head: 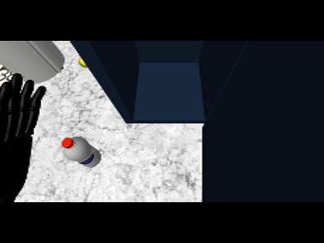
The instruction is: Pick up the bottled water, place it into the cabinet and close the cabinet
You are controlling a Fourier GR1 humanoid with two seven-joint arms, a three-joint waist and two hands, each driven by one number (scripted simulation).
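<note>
A small clear plastic water bottle with red cap and blue label is seen standing on the white marbled desk, beside the open-fingered black left hand.

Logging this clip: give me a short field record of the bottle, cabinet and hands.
bottle: upright on the counter, red cap, nothing holding it
cabinet: open, dark blue, nothing visible inside
left hand: open, fingers up, resting at the view's left edge, apart from the bottle
right hand: not in view
task state: bottle not yet picked up
</note>
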